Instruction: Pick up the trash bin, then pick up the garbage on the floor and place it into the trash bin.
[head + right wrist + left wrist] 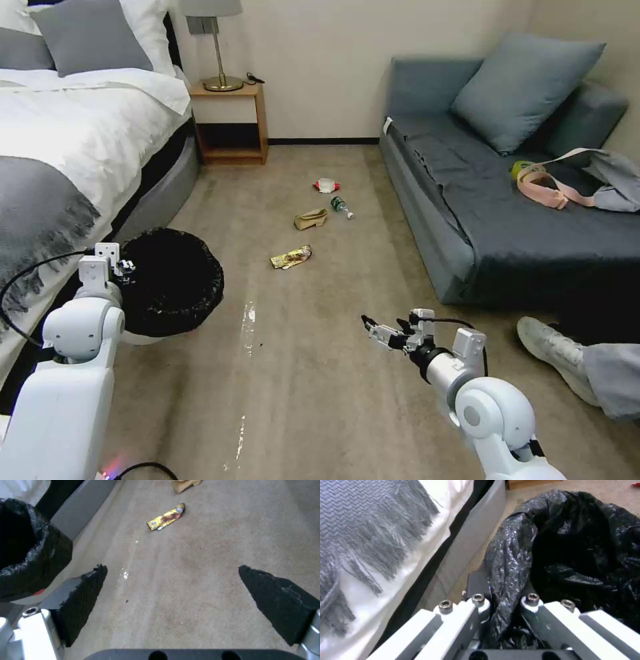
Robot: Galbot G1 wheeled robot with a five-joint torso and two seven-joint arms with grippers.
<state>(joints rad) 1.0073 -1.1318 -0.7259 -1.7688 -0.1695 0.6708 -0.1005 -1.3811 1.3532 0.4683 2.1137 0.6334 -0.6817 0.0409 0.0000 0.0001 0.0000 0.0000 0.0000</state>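
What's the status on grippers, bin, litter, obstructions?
Left gripper clamped on small round white bin's black-bagged rim. Right gripper open above carpet, empty. Shiny yellow-gold snack wrapper nearest, path clear. Person's shoe close on right.

black-lined trash bin (175,283), yellow-gold wrapper (291,257), beige carpet (320,373)

Even, soft indoor light; glare streaks on the floor (248,313) near the bin (175,280); wrist views slightly blurred.

No legible text; print on snack wrapper (166,517) unreadable.
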